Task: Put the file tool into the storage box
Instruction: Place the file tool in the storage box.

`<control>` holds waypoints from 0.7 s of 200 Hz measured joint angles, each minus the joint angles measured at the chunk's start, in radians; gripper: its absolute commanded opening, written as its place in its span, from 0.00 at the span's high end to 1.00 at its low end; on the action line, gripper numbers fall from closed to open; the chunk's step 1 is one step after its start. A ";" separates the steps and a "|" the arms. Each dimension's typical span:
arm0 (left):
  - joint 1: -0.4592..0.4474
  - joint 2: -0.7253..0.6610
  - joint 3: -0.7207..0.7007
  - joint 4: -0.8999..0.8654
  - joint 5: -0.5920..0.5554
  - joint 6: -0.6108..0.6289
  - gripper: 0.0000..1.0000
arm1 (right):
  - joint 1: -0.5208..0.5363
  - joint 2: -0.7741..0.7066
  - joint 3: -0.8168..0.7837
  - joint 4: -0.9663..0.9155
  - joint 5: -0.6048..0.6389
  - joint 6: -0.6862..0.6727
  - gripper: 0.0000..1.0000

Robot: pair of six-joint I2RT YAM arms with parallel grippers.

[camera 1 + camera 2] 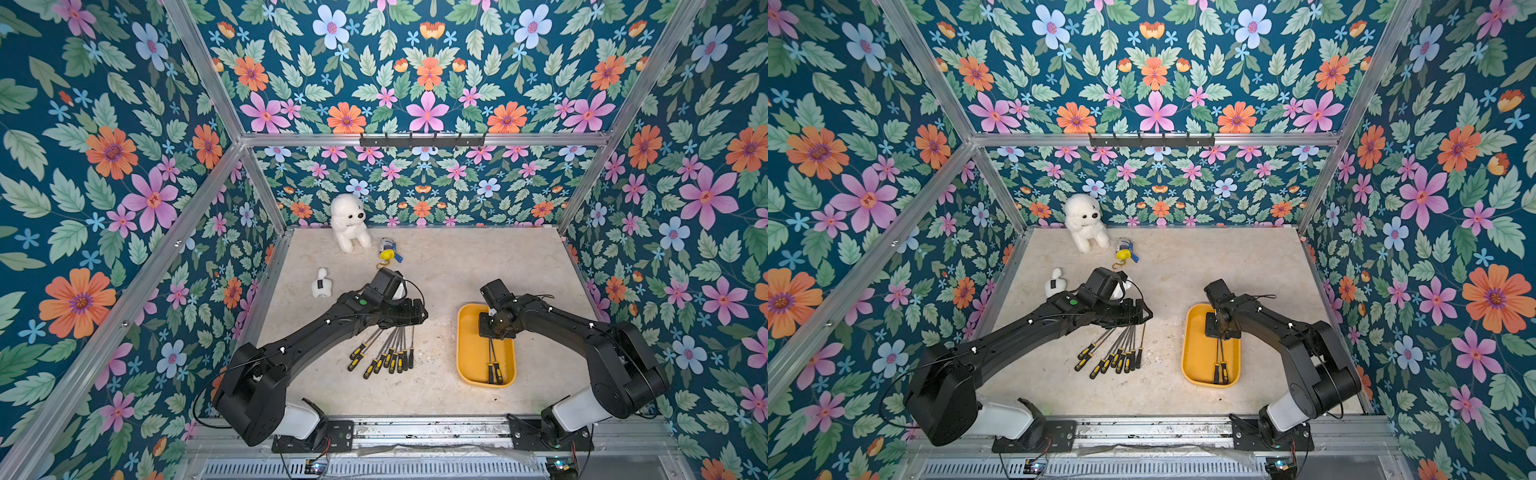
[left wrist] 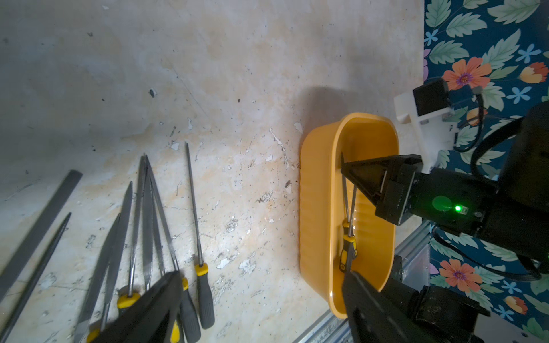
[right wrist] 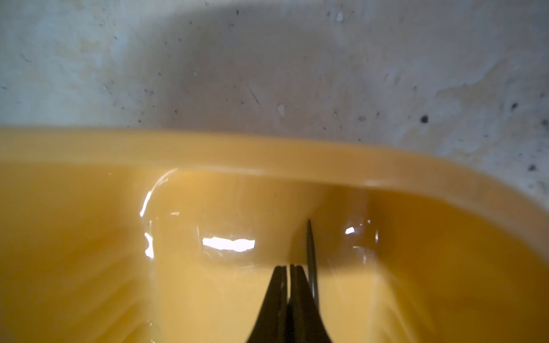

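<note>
Right gripper [image 3: 288, 267] pressed together inside glossy yellow-orange storage box [image 3: 208, 151]; left gripper [image 2: 261, 274] spread above slender files [image 2: 147, 208].

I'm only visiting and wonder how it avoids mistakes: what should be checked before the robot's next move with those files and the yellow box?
1. The box sits upright on the table: ok.
2. The boxed files lie inside its walls: ok.
3. The right gripper is shut low in the box; gripping a file: cannot tell.
4. The left gripper is open above the loose files: ok.
5. The loose files are spaced for taking just one: not ok, most overlap in a fan.
6. The plush dog sits well away from the files: ok.
</note>
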 measured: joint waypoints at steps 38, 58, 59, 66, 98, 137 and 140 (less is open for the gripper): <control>0.016 -0.019 -0.032 -0.005 -0.029 -0.012 0.10 | 0.009 0.013 -0.015 0.027 0.010 0.001 0.99; 0.033 -0.037 -0.053 -0.015 -0.046 -0.026 0.09 | 0.009 0.019 -0.020 0.038 0.011 0.004 0.92; 0.034 -0.040 -0.056 -0.016 -0.046 -0.027 0.09 | 0.009 0.019 -0.020 0.038 0.011 0.004 0.92; 0.040 -0.047 -0.061 -0.021 -0.053 -0.029 0.09 | 0.009 0.019 -0.021 0.042 0.013 0.004 0.89; 0.057 -0.081 -0.072 -0.055 -0.097 -0.048 0.09 | 0.009 0.011 -0.019 0.045 0.014 0.011 0.77; 0.059 -0.108 -0.062 -0.183 -0.175 -0.071 0.11 | 0.009 -0.037 0.018 0.002 0.026 0.019 0.68; 0.059 -0.112 -0.064 -0.191 -0.179 -0.077 0.11 | 0.009 -0.044 0.023 -0.003 0.027 0.019 0.68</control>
